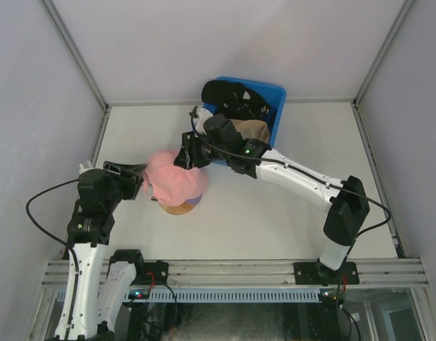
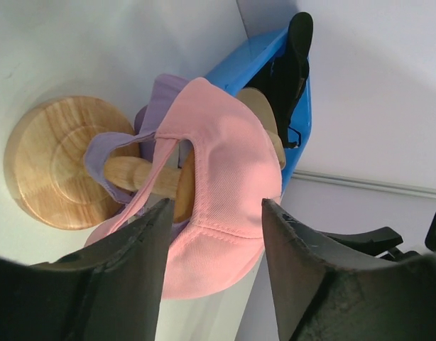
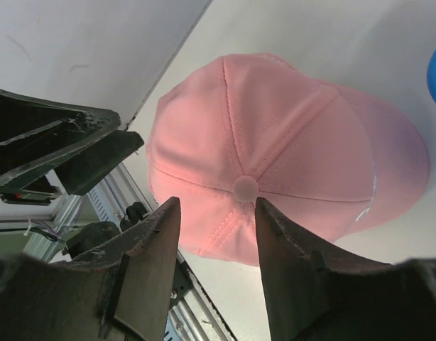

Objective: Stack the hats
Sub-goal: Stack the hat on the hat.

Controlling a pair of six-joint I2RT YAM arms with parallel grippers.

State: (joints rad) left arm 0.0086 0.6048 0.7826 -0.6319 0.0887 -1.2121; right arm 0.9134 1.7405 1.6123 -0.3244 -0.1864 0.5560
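Observation:
A pink hat (image 1: 175,182) sits on top of a lavender hat (image 2: 104,153) on the round wooden stand (image 2: 51,163), left of the table's middle. In the left wrist view the pink hat (image 2: 225,177) lies between my open fingers. My left gripper (image 1: 141,180) is open at the hat's left edge. My right gripper (image 1: 184,158) is open and empty just above the pink hat's (image 3: 289,149) far side. A black hat (image 1: 229,94) and a tan hat (image 1: 250,129) lie in the blue bin (image 1: 278,106).
The blue bin stands at the back wall, right of centre; the right arm reaches across its front. Grey walls close the table on the left, right and back. A metal rail (image 1: 232,271) runs along the near edge.

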